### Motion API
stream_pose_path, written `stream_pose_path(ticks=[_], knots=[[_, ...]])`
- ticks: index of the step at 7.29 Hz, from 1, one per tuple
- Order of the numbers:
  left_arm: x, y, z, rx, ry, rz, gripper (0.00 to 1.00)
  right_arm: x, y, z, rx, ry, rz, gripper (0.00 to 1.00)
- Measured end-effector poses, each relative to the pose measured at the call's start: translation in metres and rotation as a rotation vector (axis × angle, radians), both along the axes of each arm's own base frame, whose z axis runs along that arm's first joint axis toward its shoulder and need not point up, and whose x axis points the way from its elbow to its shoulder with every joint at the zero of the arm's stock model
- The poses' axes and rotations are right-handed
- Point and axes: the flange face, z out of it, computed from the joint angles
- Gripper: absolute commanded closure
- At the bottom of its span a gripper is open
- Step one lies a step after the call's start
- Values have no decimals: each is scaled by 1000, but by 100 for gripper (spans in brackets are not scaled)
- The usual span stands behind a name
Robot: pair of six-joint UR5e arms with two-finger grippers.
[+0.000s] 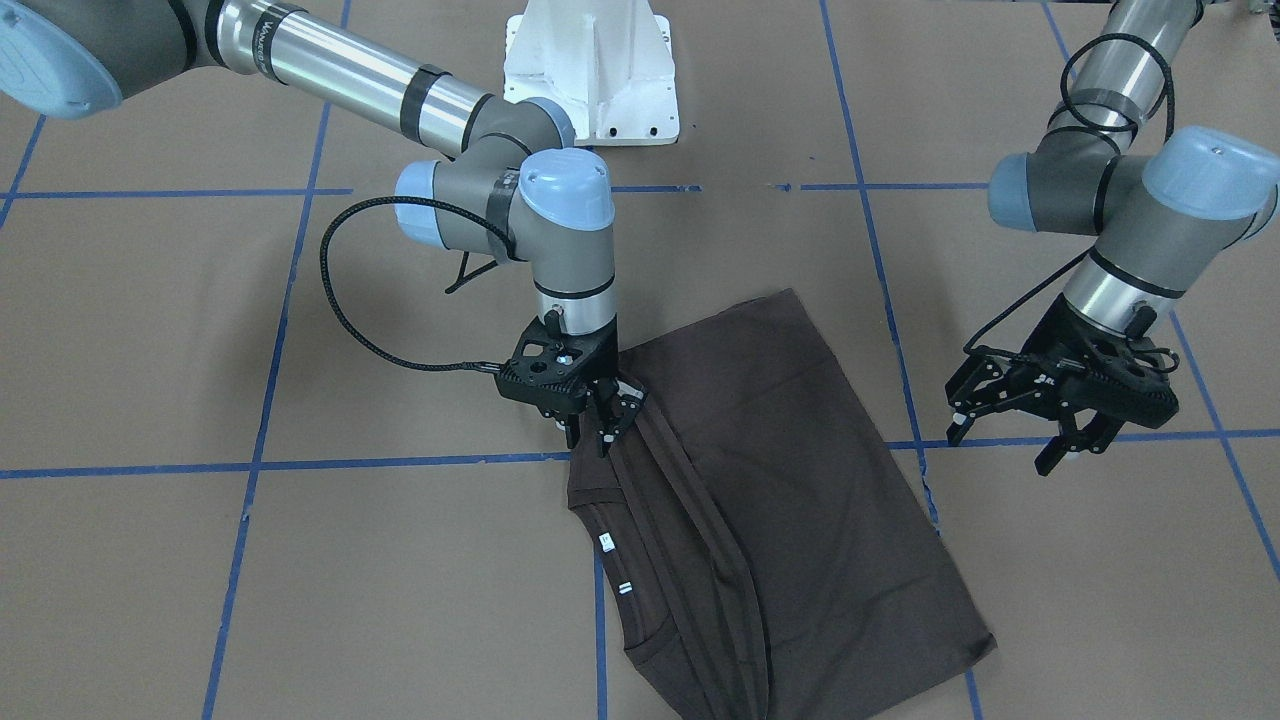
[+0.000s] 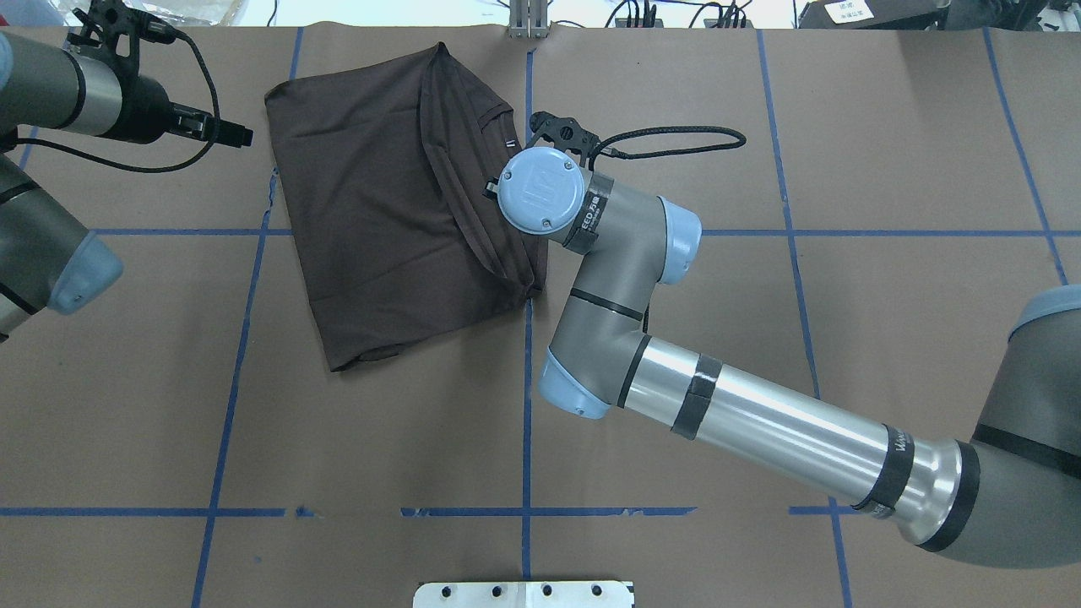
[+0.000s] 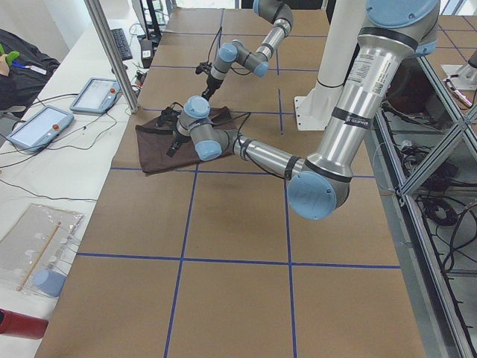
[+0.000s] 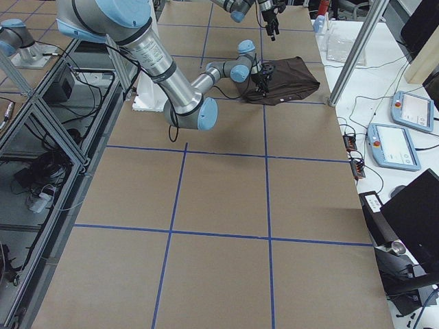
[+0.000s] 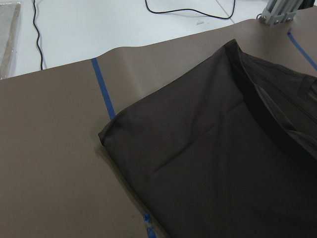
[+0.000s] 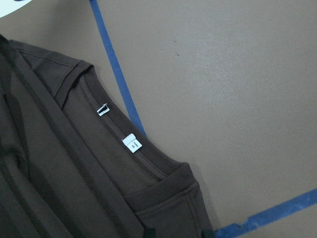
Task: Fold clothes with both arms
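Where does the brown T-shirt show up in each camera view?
Front-facing: T-shirt lower centre.
Overhead: T-shirt upper left.
Exterior left: T-shirt upper left.
Exterior right: T-shirt top, right of centre.
Left wrist: T-shirt fills lower right.
Right wrist: T-shirt covers left side.
Shared landmark: white neck tag, seen front-facing and right wrist.

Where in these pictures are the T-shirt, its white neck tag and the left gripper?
T-shirt (image 2: 372,211), overhead exterior view, on the flat folded body.
white neck tag (image 6: 132,143), right wrist view, the tag's middle.
left gripper (image 1: 998,450), front-facing view, midway between its fingertips.
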Motion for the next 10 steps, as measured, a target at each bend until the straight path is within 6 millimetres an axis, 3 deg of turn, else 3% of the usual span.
stream_pose_path(ticks=[4, 10], knots=[[1, 0, 5, -8, -5, -3, 0, -13, -10, 9, 39, 70, -36, 56], [3, -2, 11, -17, -13, -1, 0, -22, -3, 26, 42, 110, -70, 57]])
